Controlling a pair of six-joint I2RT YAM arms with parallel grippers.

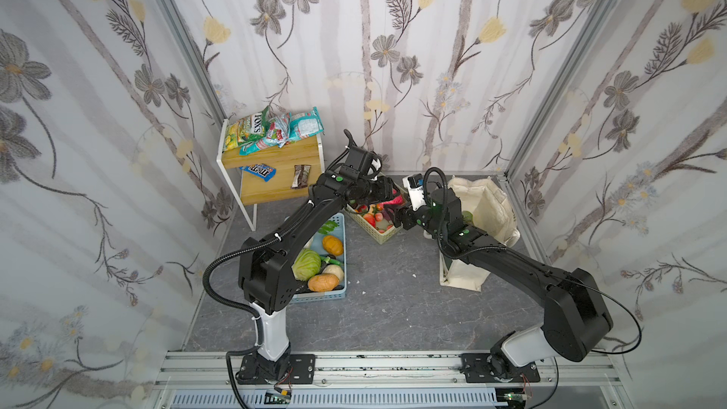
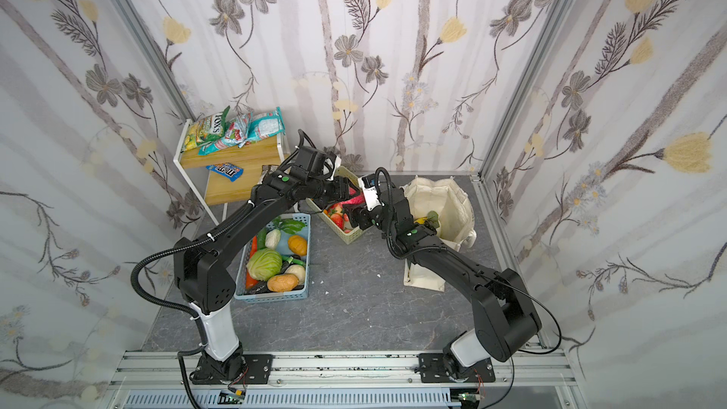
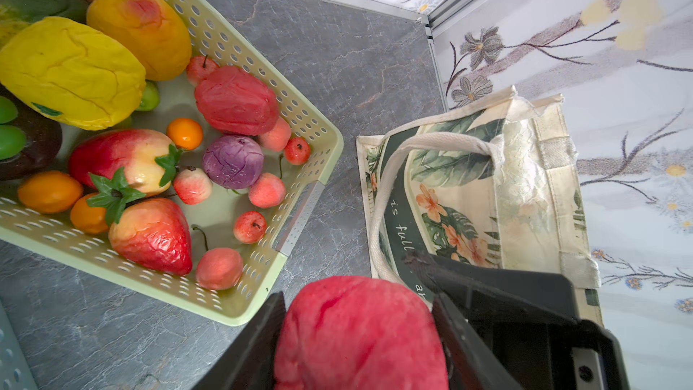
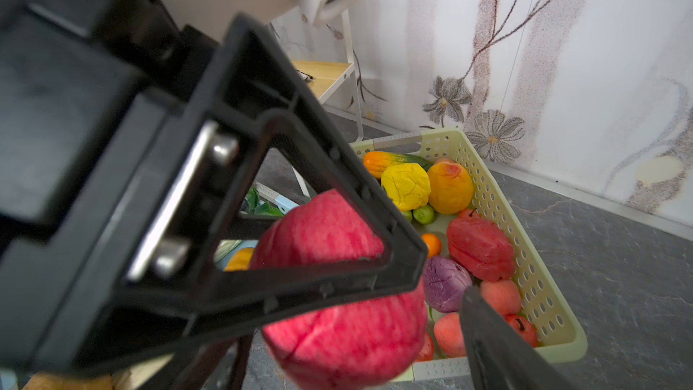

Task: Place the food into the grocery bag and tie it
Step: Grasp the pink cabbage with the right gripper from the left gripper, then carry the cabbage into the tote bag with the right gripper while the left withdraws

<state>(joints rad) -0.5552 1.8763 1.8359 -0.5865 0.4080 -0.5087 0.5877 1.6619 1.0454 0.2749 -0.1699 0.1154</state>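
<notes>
The left claw (image 3: 358, 296) pinches the pink knobbly ball (image 3: 360, 339), matte and creased, over the grey marbled counter (image 3: 348, 54). The right claw (image 1: 396, 217) stands spread around it, its arm bent inward. Beyond, a perforated plastic basket (image 3: 330, 144) holds glossy toy fruit (image 3: 232, 101). The boxy canvas grocery bag (image 3: 468, 181) stands near the wall.
</notes>
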